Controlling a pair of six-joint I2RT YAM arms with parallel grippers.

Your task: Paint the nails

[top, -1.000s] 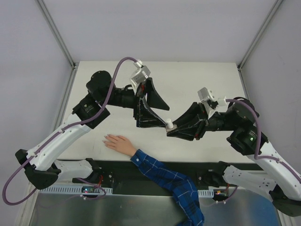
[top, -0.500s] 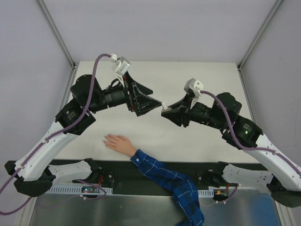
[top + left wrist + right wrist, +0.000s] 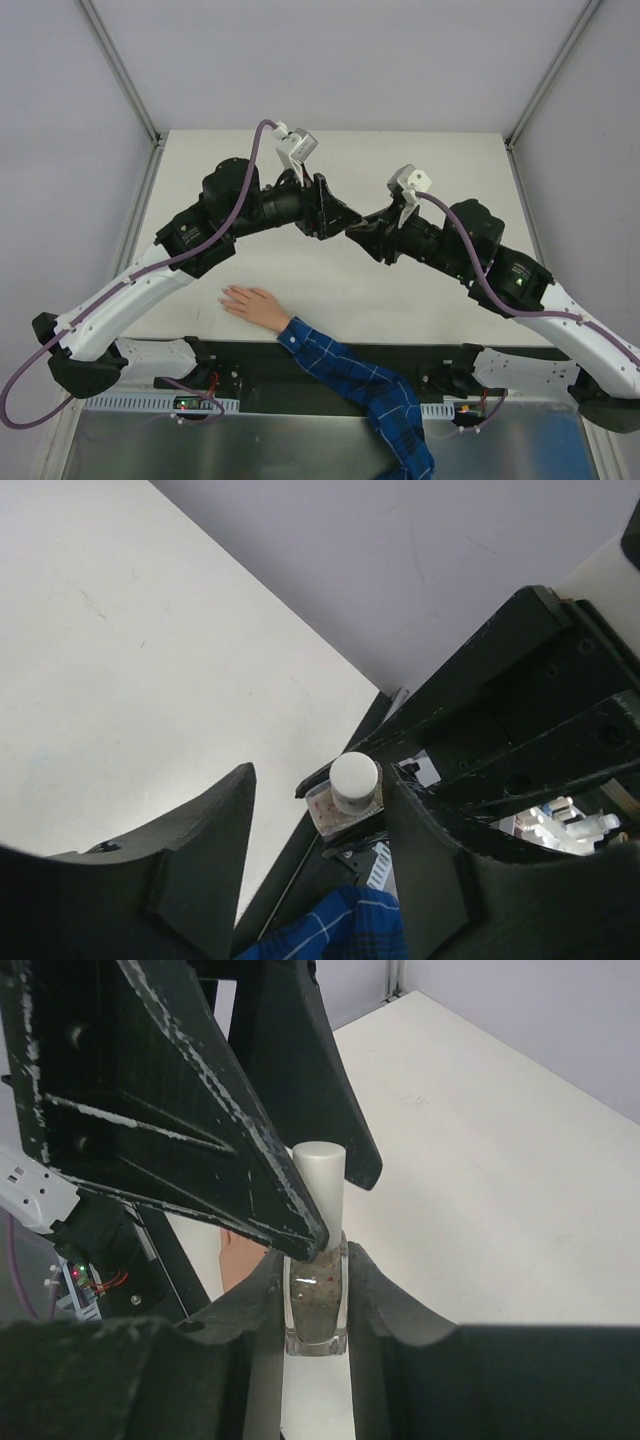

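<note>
Holding bottle [image 3: 316, 1312] upright, right gripper [image 3: 315, 1285] clamps glass body, leaving cap [image 3: 320, 1175] free for unscrewing. Left gripper [image 3: 316, 778] half open and closing, fingers [image 3: 205, 855] either side of cap, probably not touching yet. Nails [image 3: 226, 295] on hand [image 3: 252, 303] lie flat by table's [image 3: 430, 165] near edge, left of centre.

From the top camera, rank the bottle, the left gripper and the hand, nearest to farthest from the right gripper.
1. Bottle, clamped in the right gripper itself.
2. Left gripper, open, just to its left.
3. Hand, well off toward the near-left.
</note>
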